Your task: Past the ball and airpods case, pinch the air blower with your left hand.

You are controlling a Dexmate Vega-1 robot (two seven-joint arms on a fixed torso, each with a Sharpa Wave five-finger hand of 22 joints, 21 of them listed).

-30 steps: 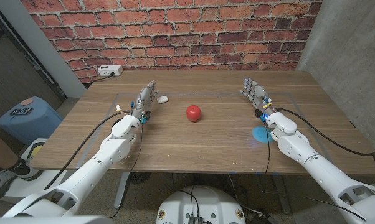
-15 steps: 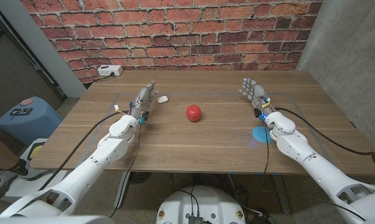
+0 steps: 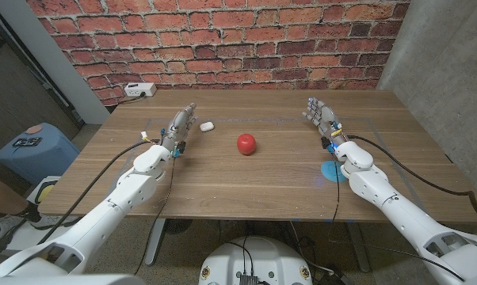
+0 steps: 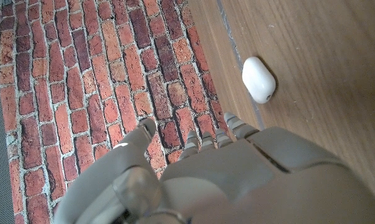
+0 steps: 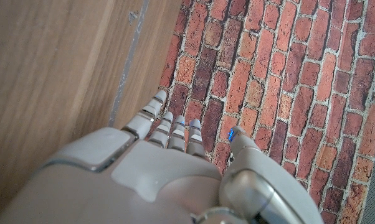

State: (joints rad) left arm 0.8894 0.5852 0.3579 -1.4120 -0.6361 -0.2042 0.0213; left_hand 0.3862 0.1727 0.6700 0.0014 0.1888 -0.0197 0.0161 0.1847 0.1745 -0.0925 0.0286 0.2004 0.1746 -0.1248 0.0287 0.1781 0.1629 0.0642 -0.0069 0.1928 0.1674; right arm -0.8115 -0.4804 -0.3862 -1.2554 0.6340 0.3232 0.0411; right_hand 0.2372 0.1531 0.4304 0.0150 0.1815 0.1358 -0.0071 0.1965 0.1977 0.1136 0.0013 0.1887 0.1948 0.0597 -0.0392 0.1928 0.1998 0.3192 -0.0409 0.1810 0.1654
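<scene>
The blue thing [image 3: 330, 171] on the table is half hidden behind the right arm [image 3: 381, 190], so its shape cannot be told; in the right wrist view the right hand [image 5: 175, 174] is cut by the bottom edge

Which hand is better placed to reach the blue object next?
Right, probably: the blue object lies beside the right arm, just behind the right hand. The left hand is far across, by the white case, beyond the red ball.
</scene>
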